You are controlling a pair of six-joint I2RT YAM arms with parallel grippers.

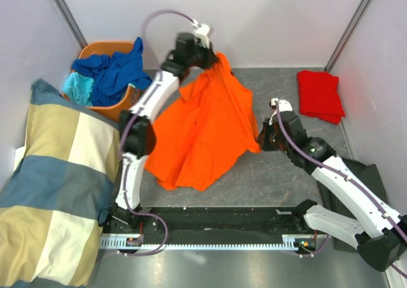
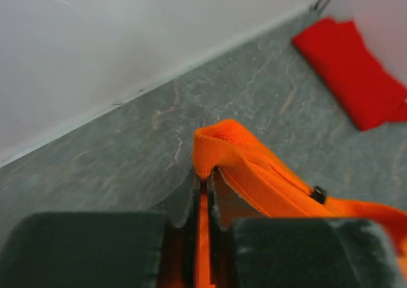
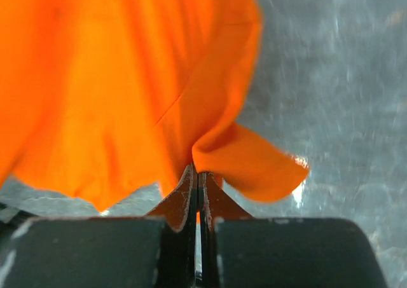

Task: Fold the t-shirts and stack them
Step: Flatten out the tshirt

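The orange t-shirt (image 1: 206,132) hangs spread over the middle of the worktop (image 1: 286,173), its lower part resting on the surface. The left gripper (image 2: 203,185) is pressed together on a hemmed edge near the far edge. The right gripper (image 3: 197,177), also closed, pinches the shirt's right side. A folded red t-shirt (image 1: 320,94) lies at the far right corner. Blue t-shirts (image 1: 117,72) fill an orange basket (image 1: 95,48) at the far left corner.

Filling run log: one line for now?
left gripper: shut on orange t-shirt | right gripper: shut on orange t-shirt | red t-shirt: folded, far right
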